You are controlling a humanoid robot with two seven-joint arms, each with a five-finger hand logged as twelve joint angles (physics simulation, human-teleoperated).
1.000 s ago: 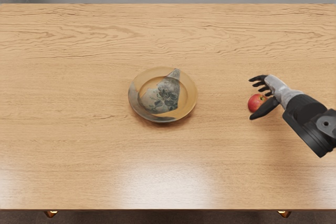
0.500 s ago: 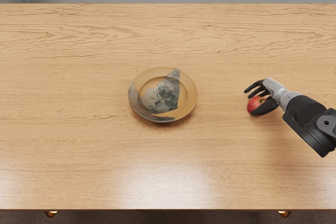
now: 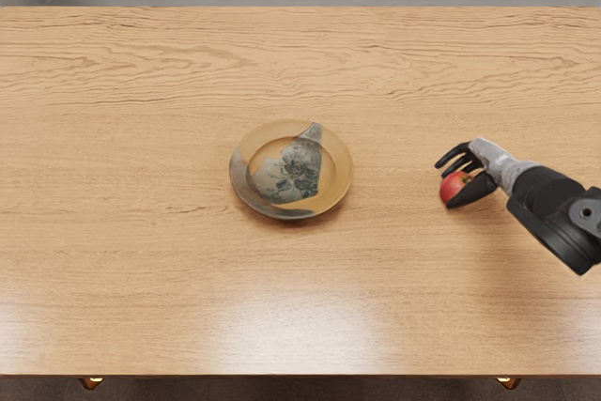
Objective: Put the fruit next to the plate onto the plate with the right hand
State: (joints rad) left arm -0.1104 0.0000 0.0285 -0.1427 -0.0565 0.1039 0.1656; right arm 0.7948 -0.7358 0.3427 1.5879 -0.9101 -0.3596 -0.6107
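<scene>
A small red apple [image 3: 453, 187] lies on the wooden table, well to the right of the plate [image 3: 291, 169]. The plate is round and tan, with a grey-blue mottled pattern across its middle, and nothing lies on it. My right hand [image 3: 460, 176] comes in from the right edge, its dark fingers curled over the top of the apple and the thumb under its near side. The apple is mostly covered by the hand; only its left part shows. The left arm is out of view.
The wooden table [image 3: 141, 260] fills nearly the whole view, with its far edge against a grey wall. A stretch of bare wood separates the apple from the plate's right rim.
The right hand's fingers, spread beside the apple earlier, have curled around it. Hand and apple have shifted slightly left toward the plate.
</scene>
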